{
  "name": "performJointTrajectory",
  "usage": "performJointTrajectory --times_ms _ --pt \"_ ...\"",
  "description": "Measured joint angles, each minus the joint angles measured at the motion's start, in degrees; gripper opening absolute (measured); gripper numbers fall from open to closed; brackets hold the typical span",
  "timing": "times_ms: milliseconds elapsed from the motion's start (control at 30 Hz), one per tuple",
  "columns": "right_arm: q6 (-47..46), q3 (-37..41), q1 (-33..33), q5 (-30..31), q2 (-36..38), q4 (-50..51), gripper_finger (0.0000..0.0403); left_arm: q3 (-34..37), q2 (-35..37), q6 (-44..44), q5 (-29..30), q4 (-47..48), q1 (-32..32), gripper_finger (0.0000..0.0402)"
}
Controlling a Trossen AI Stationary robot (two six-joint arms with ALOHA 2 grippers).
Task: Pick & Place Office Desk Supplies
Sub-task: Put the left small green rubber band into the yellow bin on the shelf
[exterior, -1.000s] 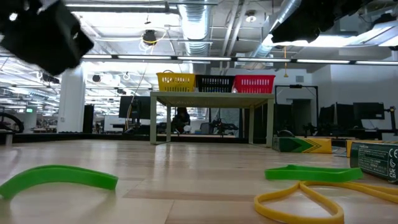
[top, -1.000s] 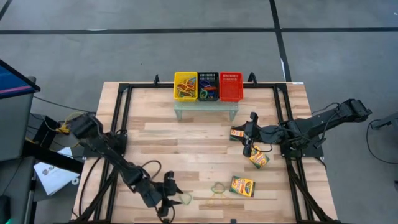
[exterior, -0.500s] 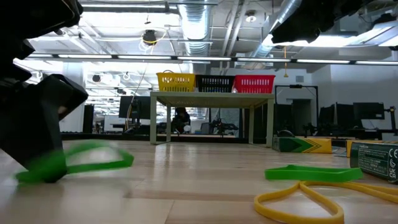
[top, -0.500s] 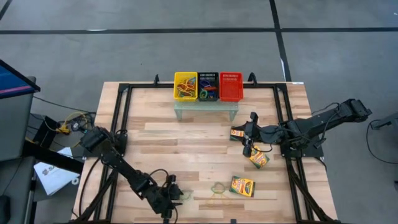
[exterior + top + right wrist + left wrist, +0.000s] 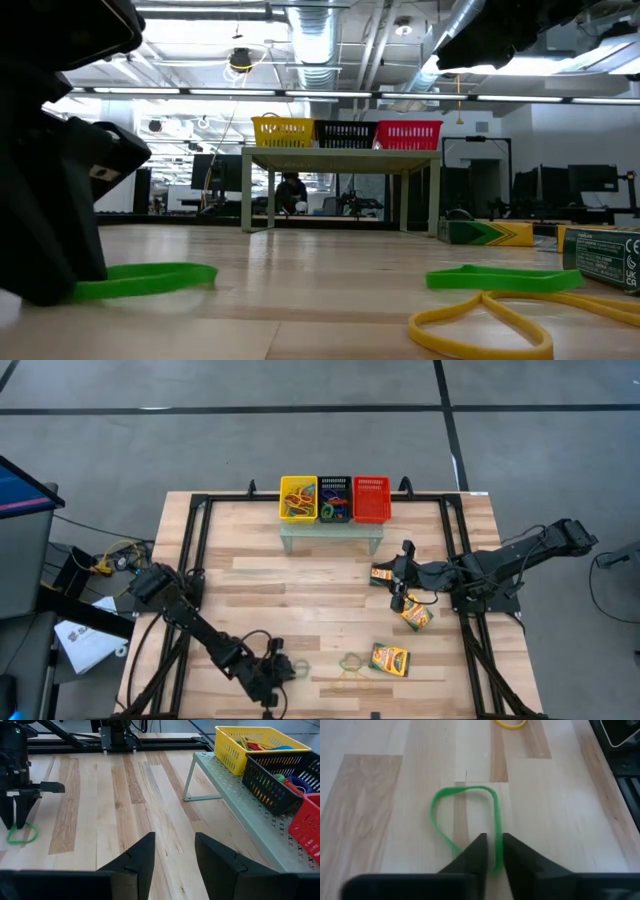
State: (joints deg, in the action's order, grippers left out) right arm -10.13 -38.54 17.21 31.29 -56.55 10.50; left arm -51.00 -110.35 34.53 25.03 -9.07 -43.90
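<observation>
Table [image 5: 330, 600]: it is lying under both my arms, a wooden top with a dark frame around it.
Shelf [image 5: 331, 532]: it is standing at twelve o'clock on the table, carrying three baskets in a row.
Baskets: the yellow basket [image 5: 298, 498] and the black basket [image 5: 334, 498] are holding coloured rubber bands; the red basket [image 5: 371, 499] is sitting beside them.
Right arm: I am holding it out over the three o'clock side, my right gripper [image 5: 398, 575] hanging above the boards with its fingers standing partly apart and nothing between them.
Left arm: I am reaching down at seven o'clock, my left gripper [image 5: 490, 851] resting at the table top.
Left grip: my fingers are standing narrow, closing around one side of the green band [image 5: 465, 822]; the rest of its loop is lying flat on the wood.
Crayon boxes: one crayon box [image 5: 390, 659] is lying at five o'clock, a second box [image 5: 417, 614] at four, a third box [image 5: 381, 575] just beside my right gripper.
Other bands: a second green band [image 5: 352, 661] and a yellow band [image 5: 348, 678] are lying together near six o'clock, touching, close to the five o'clock box.
</observation>
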Motion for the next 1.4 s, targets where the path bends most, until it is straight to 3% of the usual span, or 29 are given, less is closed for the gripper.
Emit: performJointTrajectory --times_ms 100,400,600,1067,1267,1400 --pt "0.0 0.0 0.0 0.0 0.0 0.0 0.0136 0.0 0.0 0.2 -0.6 -0.3 0.0 0.001" --pt "0.0 0.0 0.0 0.0 0.0 0.0 0.0136 0.3 3.2 0.0 -2.4 1.3 0.5 0.0002" --pt "0.0 0.0 0.0 0.0 0.0 -0.2 0.0136 0.3 12.2 -4.0 -1.5 2.6 2.8 0.0001" --pt "0.0 0.0 0.0 0.0 0.0 -0.2 0.0136 0.2 42.8 -17.2 -1.3 -0.4 8.6 0.0001" --pt "0.0 0.0 0.0 0.0 0.0 -0.2 0.0136 0.2 50.2 -23.9 -2.3 -4.8 8.9 0.0001" --pt "0.0 0.0 -0.4 0.0 0.0 -0.5 0.0136 0.1 53.7 -30.0 -2.1 -6.4 12.7 0.0001"
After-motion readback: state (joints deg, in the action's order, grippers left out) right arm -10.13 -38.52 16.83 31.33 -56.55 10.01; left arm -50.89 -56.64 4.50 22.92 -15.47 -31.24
